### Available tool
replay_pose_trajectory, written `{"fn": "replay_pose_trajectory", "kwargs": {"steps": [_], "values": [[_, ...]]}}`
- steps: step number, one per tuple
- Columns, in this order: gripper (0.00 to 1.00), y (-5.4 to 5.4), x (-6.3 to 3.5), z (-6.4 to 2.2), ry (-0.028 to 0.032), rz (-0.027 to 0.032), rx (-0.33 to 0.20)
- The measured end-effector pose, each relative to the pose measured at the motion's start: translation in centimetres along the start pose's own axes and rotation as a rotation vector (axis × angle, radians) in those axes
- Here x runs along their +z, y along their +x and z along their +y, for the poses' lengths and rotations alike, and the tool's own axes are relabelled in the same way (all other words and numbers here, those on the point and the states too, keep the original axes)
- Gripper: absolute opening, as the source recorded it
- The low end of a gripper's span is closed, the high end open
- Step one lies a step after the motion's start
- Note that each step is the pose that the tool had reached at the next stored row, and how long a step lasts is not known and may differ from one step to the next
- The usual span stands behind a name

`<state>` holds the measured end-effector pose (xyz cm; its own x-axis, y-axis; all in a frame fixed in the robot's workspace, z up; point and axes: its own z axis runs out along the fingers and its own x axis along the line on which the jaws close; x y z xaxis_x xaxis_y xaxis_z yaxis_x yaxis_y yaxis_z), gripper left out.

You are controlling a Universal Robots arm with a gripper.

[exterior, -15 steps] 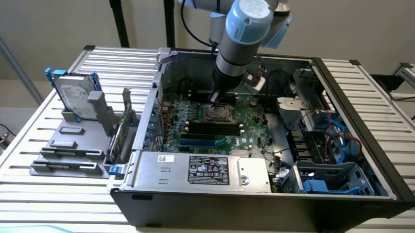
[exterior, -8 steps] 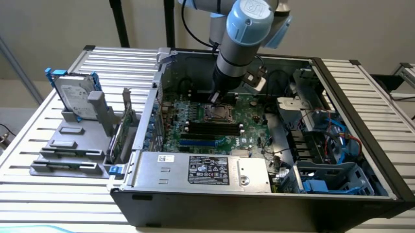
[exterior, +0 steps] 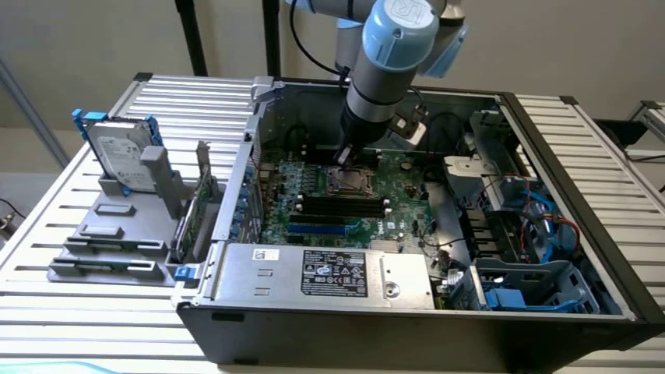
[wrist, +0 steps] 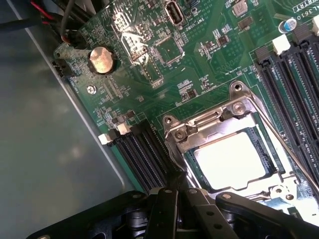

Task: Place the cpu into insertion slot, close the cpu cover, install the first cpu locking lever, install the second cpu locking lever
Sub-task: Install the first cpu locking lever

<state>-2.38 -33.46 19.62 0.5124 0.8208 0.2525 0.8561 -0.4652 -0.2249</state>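
Cpu [wrist: 230, 160] sits in the insertion slot [wrist: 175, 134] under the cpu cover [wrist: 209, 122]; the gripper [wrist: 185, 199] is shut on nothing. A loose lever could spring the cover.

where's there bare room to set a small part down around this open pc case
Free: the slatted table behind the upright hard drive, and the slats on the exterior view's right of the case. Crowded: inside the case, where the tool sits over the insertion slot.
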Motion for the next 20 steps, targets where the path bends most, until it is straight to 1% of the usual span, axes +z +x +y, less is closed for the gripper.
{"fn": "replay_pose_trajectory", "kwargs": {"steps": [2, 4, 11, 15, 20], "values": [[0.11, -0.16, -0.05, -0.29, 0.0017, 0.0029, 0.000], [0.11, -0.25, -0.05, -0.47, 0.0024, 0.0046, 0.001], [0.11, -0.27, -0.04, -0.49, 0.0019, 0.0055, 0.003], [0.11, -0.21, -0.04, -0.39, 0.0014, 0.0058, 0.005], [0.11, -0.01, 0.02, 0.00, 0.0006, 0.0067, 0.008]]}}
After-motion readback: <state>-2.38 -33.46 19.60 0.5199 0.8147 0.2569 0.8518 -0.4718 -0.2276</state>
